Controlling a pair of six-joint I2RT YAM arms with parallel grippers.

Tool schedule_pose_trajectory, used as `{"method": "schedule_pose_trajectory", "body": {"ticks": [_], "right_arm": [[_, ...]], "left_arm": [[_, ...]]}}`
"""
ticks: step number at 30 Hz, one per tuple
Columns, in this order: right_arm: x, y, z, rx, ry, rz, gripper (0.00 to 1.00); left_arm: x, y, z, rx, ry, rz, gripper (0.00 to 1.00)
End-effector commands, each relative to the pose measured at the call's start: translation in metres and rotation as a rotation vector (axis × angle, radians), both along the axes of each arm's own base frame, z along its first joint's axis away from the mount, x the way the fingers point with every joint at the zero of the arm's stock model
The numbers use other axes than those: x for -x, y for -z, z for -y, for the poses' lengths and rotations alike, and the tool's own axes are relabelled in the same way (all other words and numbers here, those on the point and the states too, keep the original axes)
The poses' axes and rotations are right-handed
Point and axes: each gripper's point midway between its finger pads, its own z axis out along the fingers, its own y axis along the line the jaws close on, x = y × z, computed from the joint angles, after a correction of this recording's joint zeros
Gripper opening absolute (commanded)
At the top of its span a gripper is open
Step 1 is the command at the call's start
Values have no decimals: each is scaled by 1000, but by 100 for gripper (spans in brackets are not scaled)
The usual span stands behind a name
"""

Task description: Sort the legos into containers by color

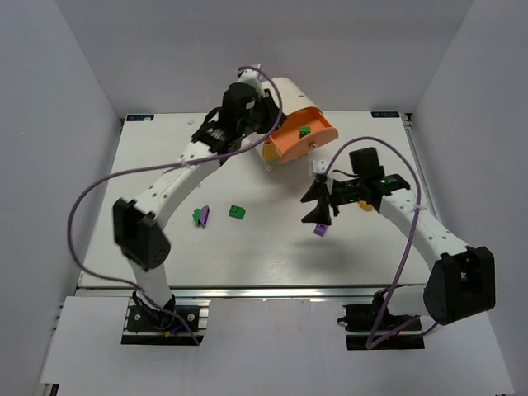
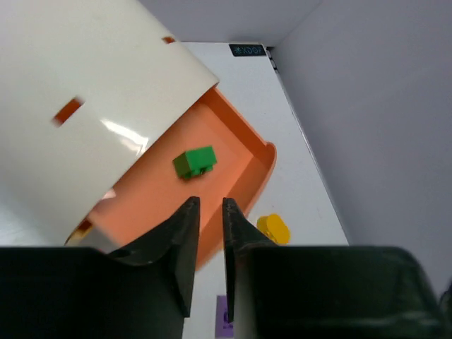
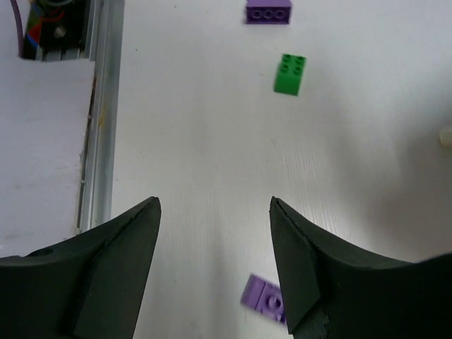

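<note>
The cream drum (image 1: 287, 89) lies at the back with one orange drawer (image 1: 318, 139) pulled out, and a green lego (image 1: 304, 129) lies in it. My left gripper (image 1: 262, 111) hovers by the drum. In the left wrist view it (image 2: 210, 201) is above the drawer (image 2: 233, 152) and green lego (image 2: 194, 162), jaws a narrow gap apart and empty. My right gripper (image 1: 318, 204) is open and empty over a purple lego (image 1: 320, 230). That lego shows by the right finger in the right wrist view (image 3: 265, 299).
A loose green lego (image 1: 238, 213) and a purple lego (image 1: 199, 217) lie left of centre; both show in the right wrist view, green (image 3: 289, 74) and purple (image 3: 268, 11). A yellow lego (image 2: 273, 228) lies beside the drawer. White walls surround the table.
</note>
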Motion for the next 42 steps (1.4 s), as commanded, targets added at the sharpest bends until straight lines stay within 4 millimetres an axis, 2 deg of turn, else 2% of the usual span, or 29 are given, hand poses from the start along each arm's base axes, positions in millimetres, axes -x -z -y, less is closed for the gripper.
{"method": "schedule_pose_trajectory", "body": {"ticks": [1, 2, 3, 4, 5, 6, 7, 8, 9, 10, 11, 12, 13, 15, 16, 17, 18, 19, 20, 21, 22, 27, 28, 31, 35, 38, 39, 41, 42], "right_arm": [[-7, 19, -34, 69, -58, 130, 69], [-12, 23, -39, 86, -40, 125, 69], [-18, 31, -43, 124, -13, 123, 70], [-14, 37, -63, 136, -35, 108, 75], [-18, 41, -68, 152, -25, 104, 75], [-26, 50, -70, 198, 19, 118, 76], [-20, 58, -91, 216, -6, 125, 78], [-22, 64, -96, 238, 1, 128, 79], [-24, 71, -103, 275, 24, 141, 80], [-26, 79, -115, 291, 31, 122, 80], [-27, 83, -120, 302, 39, 106, 82], [-28, 88, -127, 320, 49, 100, 83], [-34, 94, -136, 332, 75, 74, 84], [-37, 98, -150, 347, 100, 68, 84], [-41, 112, -154, 373, 115, 47, 84], [-51, 106, -164, 368, 161, 56, 85], [-56, 122, -167, 399, 178, 33, 85], [-61, 128, -169, 413, 196, 21, 85], [-69, 124, -175, 418, 218, 17, 85], [-69, 140, -176, 447, 219, -15, 85], [-71, 142, -180, 450, 227, -26, 86], [-75, 151, -196, 449, 232, -38, 88], [-77, 148, -199, 442, 238, -33, 88], [-82, 161, -204, 460, 259, -49, 88], [-86, 163, -214, 444, 254, -35, 87], [-86, 163, -223, 437, 241, -11, 78], [-87, 166, -224, 441, 240, -10, 71], [-84, 169, -225, 448, 228, -4, 62], [-85, 168, -224, 447, 225, 0, 50]], "left_arm": [[47, -81, -65, 93, -142, 103, 31], [73, -101, -90, 108, -178, 129, 39], [77, -67, -110, 49, -247, 74, 48], [89, -58, -123, 40, -276, 47, 63], [112, -60, -144, 35, -305, 36, 68], [121, -30, -158, -6, -356, -21, 72], [131, -22, -169, -17, -379, -40, 77], [152, -18, -186, -24, -401, -60, 79], [162, 4, -194, -30, -428, -112, 79], [173, 16, -207, -51, -468, -145, 81], [180, 23, -215, -51, -490, -162, 81], [194, 17, -225, 4, -515, -157, 81], [203, 36, -235, -21, -548, -193, 82], [219, 34, -248, 36, -580, -188, 82], [226, 44, -254, 24, -598, -208, 82], [229, 47, -257, 30, -608, -213, 82], [234, 45, -261, 50, -615, -211, 82], [238, 50, -263, 37, -620, -225, 82], [240, 51, -265, 35, -626, -229, 82], [241, 53, -266, 35, -629, -235, 82], [243, 57, -268, 20, -632, -250, 82], [248, 63, -271, 19, -651, -276, 83], [250, 65, -273, 15, -658, -281, 83], [252, 66, -275, 28, -665, -283, 83], [254, 69, -274, 29, -665, -300, 83], [256, 75, -275, 26, -668, -318, 83], [257, 76, -275, 36, -674, -321, 83], [259, 82, -277, 33, -686, -334, 83], [260, 84, -277, 45, -692, -339, 83]]}}
